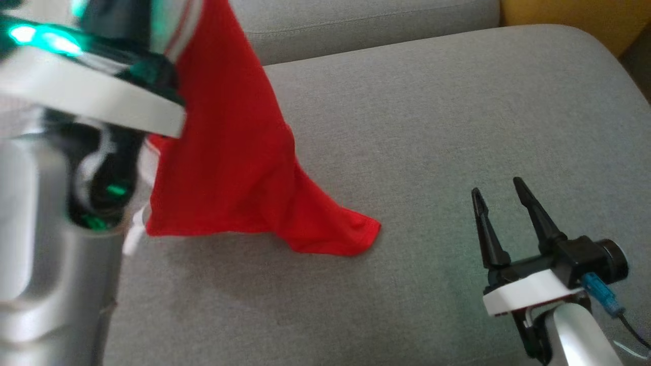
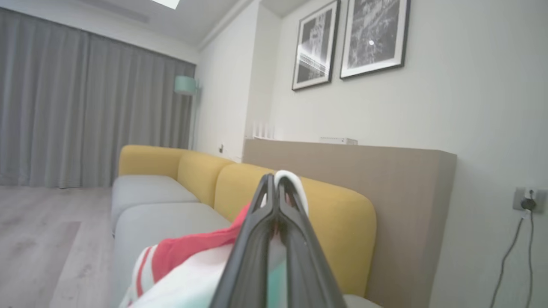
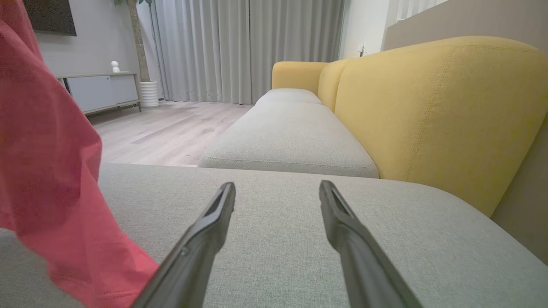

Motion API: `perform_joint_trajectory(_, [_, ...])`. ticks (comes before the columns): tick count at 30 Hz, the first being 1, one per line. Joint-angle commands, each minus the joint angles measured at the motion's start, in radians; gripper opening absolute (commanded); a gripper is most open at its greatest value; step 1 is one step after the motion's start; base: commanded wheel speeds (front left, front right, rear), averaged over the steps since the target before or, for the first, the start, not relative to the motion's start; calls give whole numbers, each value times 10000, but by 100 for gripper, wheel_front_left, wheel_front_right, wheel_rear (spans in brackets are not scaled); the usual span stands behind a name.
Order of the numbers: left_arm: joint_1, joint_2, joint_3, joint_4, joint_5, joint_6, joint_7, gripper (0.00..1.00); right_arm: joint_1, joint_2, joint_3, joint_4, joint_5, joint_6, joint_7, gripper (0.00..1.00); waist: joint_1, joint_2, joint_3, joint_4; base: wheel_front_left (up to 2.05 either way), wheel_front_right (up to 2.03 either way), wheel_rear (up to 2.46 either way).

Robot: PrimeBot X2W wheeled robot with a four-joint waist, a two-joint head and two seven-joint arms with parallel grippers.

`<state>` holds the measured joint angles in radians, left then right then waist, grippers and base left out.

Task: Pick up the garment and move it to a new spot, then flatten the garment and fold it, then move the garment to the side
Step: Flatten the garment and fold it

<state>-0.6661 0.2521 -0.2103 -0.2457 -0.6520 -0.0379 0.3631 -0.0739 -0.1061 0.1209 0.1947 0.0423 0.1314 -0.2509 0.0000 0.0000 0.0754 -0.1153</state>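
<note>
The garment (image 1: 234,152) is a red shirt with white striped trim. It hangs from the upper left of the head view, and its lower hem trails on the grey sofa cushion (image 1: 432,127). My left gripper (image 2: 276,182) is shut on the white trim of the garment (image 2: 188,252), lifted above the seat. My right gripper (image 1: 498,195) stands open low over the cushion at the lower right, nothing between its fingers. In the right wrist view the gripper (image 3: 277,190) points along the seat, with the hanging garment (image 3: 47,171) to its left.
The sofa has yellow backrests (image 3: 436,111) and a second grey seat cushion (image 3: 291,137) beyond. A taupe ledge (image 2: 364,171) and framed pictures (image 2: 346,38) are behind it. Wood floor (image 3: 162,128), curtains and a low cabinet (image 3: 100,87) lie past the seat's edge.
</note>
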Motion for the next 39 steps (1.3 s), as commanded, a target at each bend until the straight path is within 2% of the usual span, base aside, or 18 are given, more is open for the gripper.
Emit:
perform_joint_trajectory(1, [-411,177,30,-39,-41,-135,158,0,-483,-61,256,-271,58,-7,-109,100,0,0,31,-91,0,0,0])
perform_joint_trajectory(5, [-212,-405,-913,917,-167,-310,302,0,-676,5,476,-253,123,-7,-109,100,0,0,259,-428,0,0,0])
perform_joint_trajectory(10, [-244,-1392,-2194,2348,-253,-563,105,0,-1120,101,794,-293,226,-7,-109,100,0,0,857,-1057,0,0,0])
perform_joint_trajectory(11, [-244,-1392,-2194,2348,-253,-563,105,0,-1120,101,794,-293,226,-7,-109,100,0,0,857,-1057,0,0,0])
perform_joint_trajectory(14, [-487,-1751,-3050,3230,-158,-680,-138,0,-1407,219,1008,-307,308,-7,-109,100,0,0,1290,-1582,0,0,0])
perform_joint_trajectory(17, [-824,-1931,-3976,4069,-39,-761,-400,0,-1728,367,1222,-377,422,-7,-109,100,0,0,1752,-2177,0,0,0])
perform_joint_trajectory(18, [-1016,-1986,-4514,4585,-139,-794,-580,0,-1916,452,1389,-438,526,-7,-109,100,0,0,2018,-2596,0,0,0])
perform_joint_trajectory(23, [-1516,-2013,-5916,5443,-586,-767,-1189,0,-2084,547,1678,-509,789,-7,-109,100,0,0,2349,-3393,0,0,0])
perform_joint_trajectory(24, [-1637,-2014,-6156,5586,-554,-692,-1397,6,-2071,550,1717,-538,895,-7,-109,100,0,0,2377,-3478,0,0,0])
perform_joint_trajectory(25, [-1725,-2015,-6374,5733,-519,-592,-1600,42,-2059,552,1762,-563,996,-7,-109,100,0,0,2396,-3564,0,0,0])
perform_joint_trajectory(27, [-1815,-2015,-6800,6017,-532,-448,-1891,100,-2007,555,1750,-587,1043,-7,-109,100,0,0,2373,-3635,0,0,0])
perform_joint_trajectory(33, [-2065,-2017,-7883,6547,-19,-159,-2615,100,-1750,557,1420,-756,875,-7,-109,100,0,0,2128,-3360,0,0,0])
perform_joint_trajectory(39, [-1856,-1937,-7938,6148,109,411,-3291,100,-1407,558,918,-961,477,-7,-109,100,0,0,1736,-2653,0,0,0])
